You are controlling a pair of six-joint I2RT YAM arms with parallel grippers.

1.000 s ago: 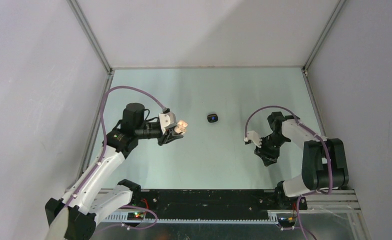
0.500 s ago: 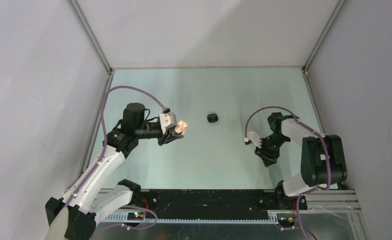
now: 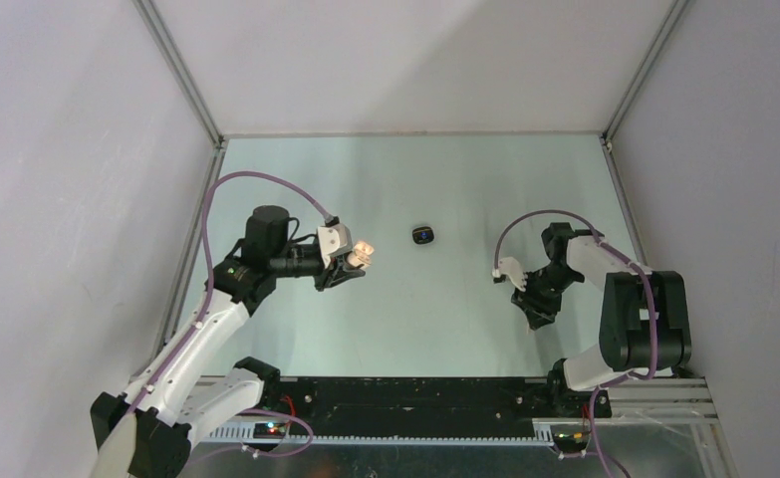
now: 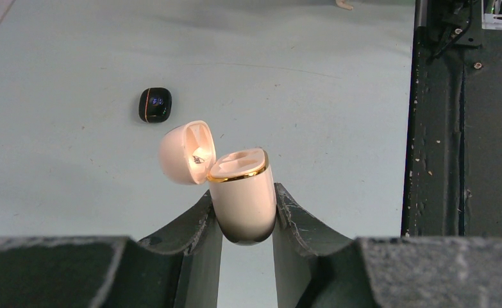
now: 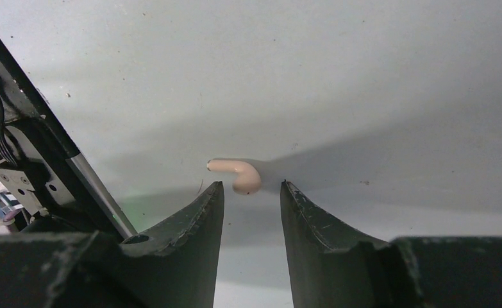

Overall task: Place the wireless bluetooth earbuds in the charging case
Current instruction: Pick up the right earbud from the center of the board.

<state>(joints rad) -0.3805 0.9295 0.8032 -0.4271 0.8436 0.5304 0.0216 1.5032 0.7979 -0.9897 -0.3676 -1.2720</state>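
The beige charging case (image 4: pixel 242 196) is held upright above the table with its lid flipped open to the left, and my left gripper (image 4: pixel 242 190) is shut on its lower body. From above, the case (image 3: pixel 364 248) sticks out of that gripper (image 3: pixel 352 261) left of centre. A cream-white earbud (image 5: pixel 238 172) lies on the table just beyond the fingertips of my right gripper (image 5: pixel 252 184), which is open around empty space and low over the table at the right (image 3: pixel 536 307). A small black charging case with a gold line rests on the table (image 3: pixel 423 236) between the two arms.
Grey enclosure walls surround the pale green table (image 3: pixel 415 319). The black base rail (image 3: pixel 415 398) runs along the near edge. Purple cables loop over both arms.
My right wrist has shifted slightly to the right and its gripper has turned a little. The left arm and the case have not moved.
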